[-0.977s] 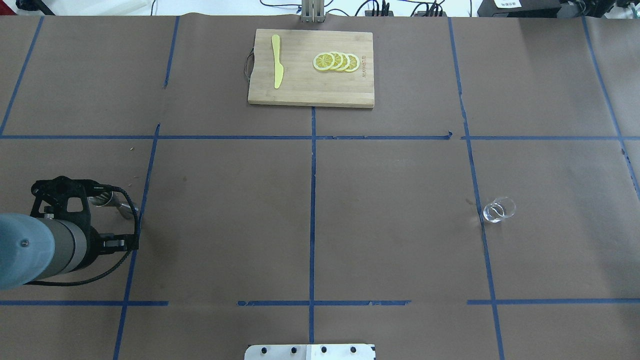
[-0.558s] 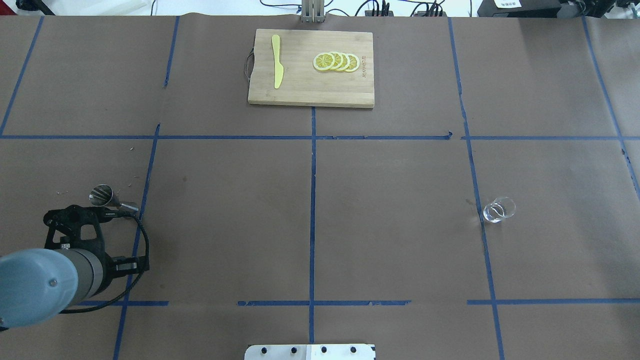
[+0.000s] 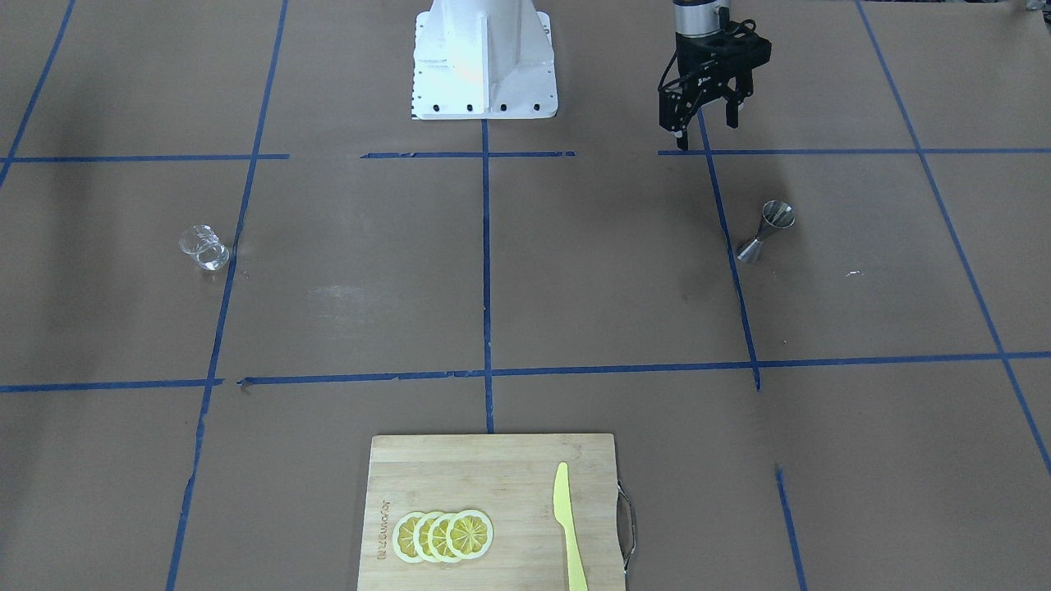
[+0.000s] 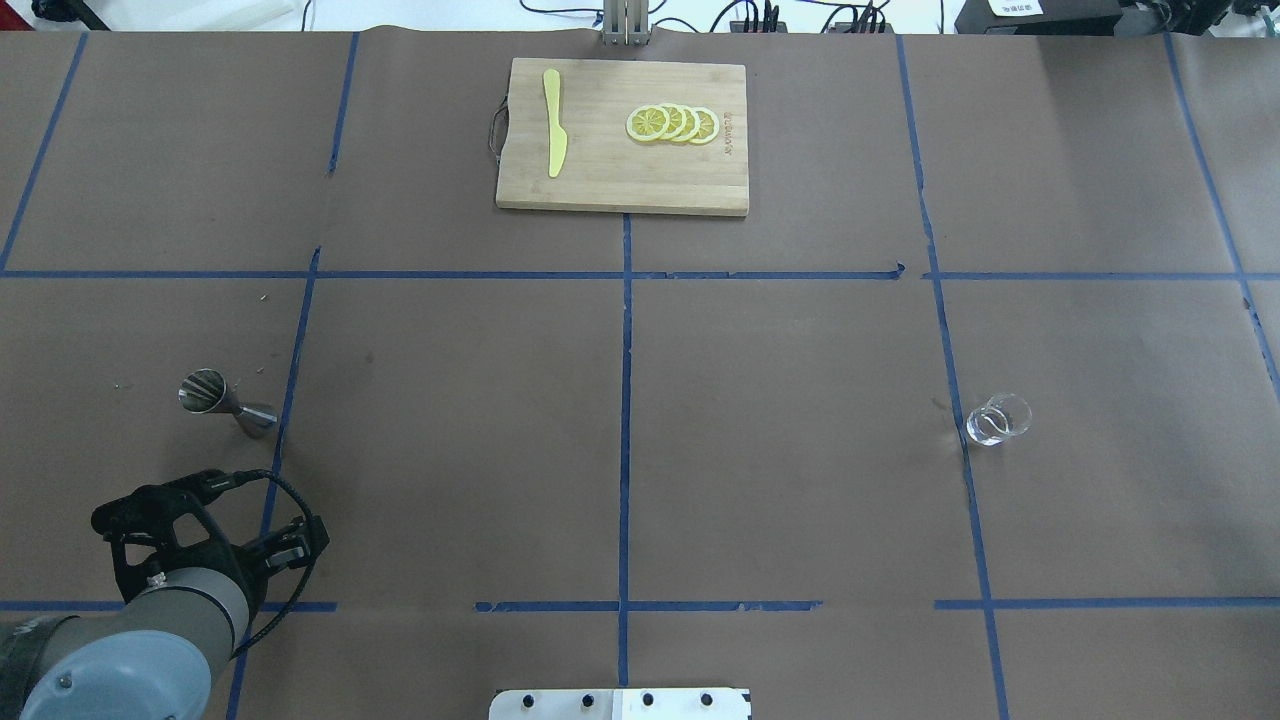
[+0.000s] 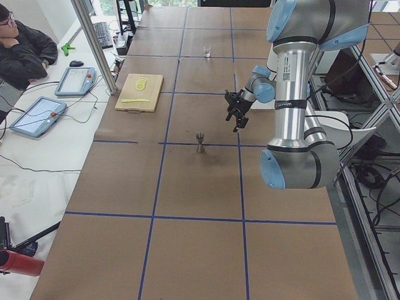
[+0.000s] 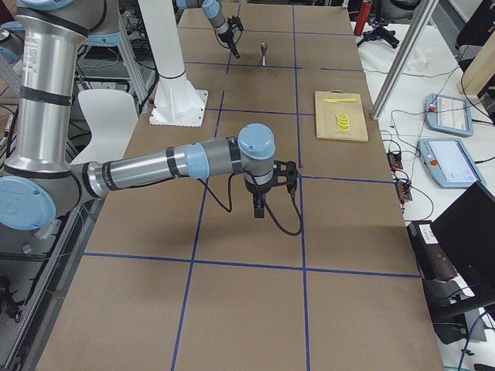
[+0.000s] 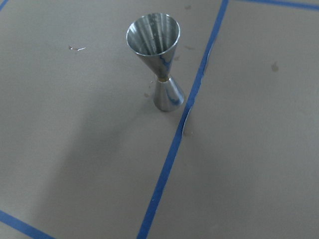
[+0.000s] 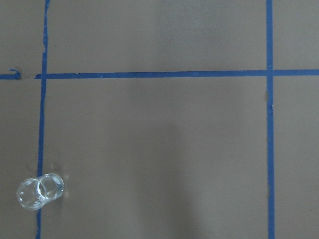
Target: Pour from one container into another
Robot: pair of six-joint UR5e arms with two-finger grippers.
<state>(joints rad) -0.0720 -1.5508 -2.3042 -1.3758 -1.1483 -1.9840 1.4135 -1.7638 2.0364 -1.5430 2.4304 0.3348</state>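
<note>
The steel hourglass jigger (image 4: 225,400) stands upright beside a blue tape line, on my left side of the table; it fills the upper middle of the left wrist view (image 7: 159,64). My left gripper (image 3: 704,121) hangs open and empty, well back from the jigger (image 3: 765,230) toward the robot base. The small clear measuring cup (image 4: 997,419) stands alone on my right side and shows low left in the right wrist view (image 8: 40,191). My right gripper (image 6: 259,207) appears only in the exterior right view, above the table; it is open and empty.
A wooden cutting board (image 4: 600,185) with lemon slices (image 4: 672,123) and a yellow knife (image 4: 553,122) lies at the far middle of the table. The white robot base (image 3: 483,57) is at the near edge. A person (image 5: 22,50) sits beyond the far side.
My left gripper has drawn back from over the jigger toward the robot base. The jigger now stands uncovered in the same spot. The clear cup has not moved.
</note>
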